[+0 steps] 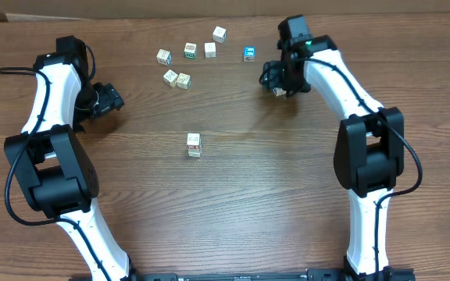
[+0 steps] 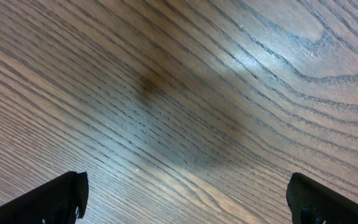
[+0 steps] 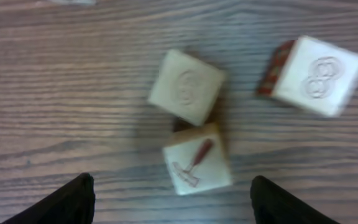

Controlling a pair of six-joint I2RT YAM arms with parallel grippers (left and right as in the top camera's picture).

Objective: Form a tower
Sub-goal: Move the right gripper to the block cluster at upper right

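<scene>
Left pincer point(image 1: 114, 100) and right pincer point(image 1: 278, 84) are both hanging well apart from the narrow tower point(image 1: 194, 145) of small pale wooden cubes, which is standing nearest, alone in the middle of the brown wooden counter point(image 1: 287, 179). Farther left, the left pincer is gaping wide over bare wood, holding nothing. Farther right, the right pincer is spreading open, empty, above three pale cubes point(image 3: 187, 86). Farthest, more loose pale cubes point(image 1: 190, 51) and one blue-faced cube point(image 1: 248, 53) are lying scattered.

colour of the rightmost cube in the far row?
The cube is bright blue; it shows best in the overhead view.
</scene>
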